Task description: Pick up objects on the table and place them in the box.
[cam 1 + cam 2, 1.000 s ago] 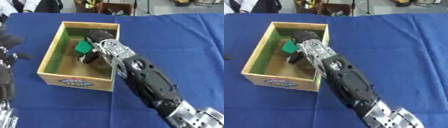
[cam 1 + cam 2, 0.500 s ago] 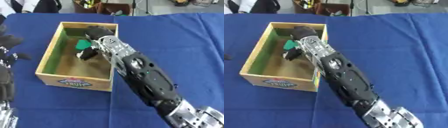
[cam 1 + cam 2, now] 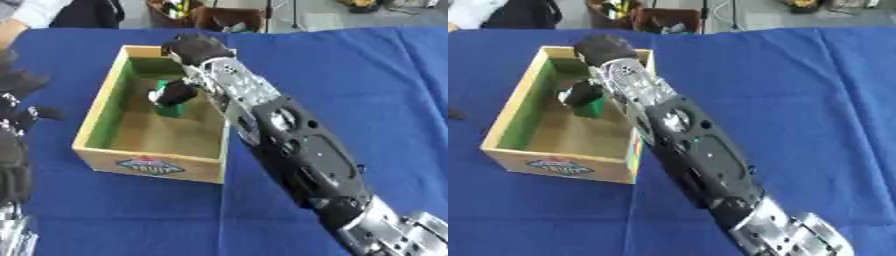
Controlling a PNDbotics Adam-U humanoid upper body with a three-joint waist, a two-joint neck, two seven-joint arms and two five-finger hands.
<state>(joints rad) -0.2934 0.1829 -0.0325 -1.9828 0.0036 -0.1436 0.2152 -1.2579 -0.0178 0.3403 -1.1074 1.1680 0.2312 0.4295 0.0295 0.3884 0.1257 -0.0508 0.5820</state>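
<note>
A wooden box (image 3: 98,120) with a green inner wall and a printed label stands on the blue cloth at the left. My right arm reaches in from the lower right, and my right hand (image 3: 199,50) hangs over the box's far right corner. Its dark fingertips (image 3: 177,92) are spread above a small green object (image 3: 167,108), which stands on the box floor near the far end. A white bit shows beside the fingertips. My left hand (image 3: 16,117) hangs open at the left edge, outside the box.
The blue tablecloth (image 3: 367,85) stretches bare to the right of my arm and in front of the box. Beyond the far table edge are a brown container (image 3: 210,15) and a person's sleeve (image 3: 31,10).
My right hand has risen. The green object now shows below the fingertips instead of above them.
</note>
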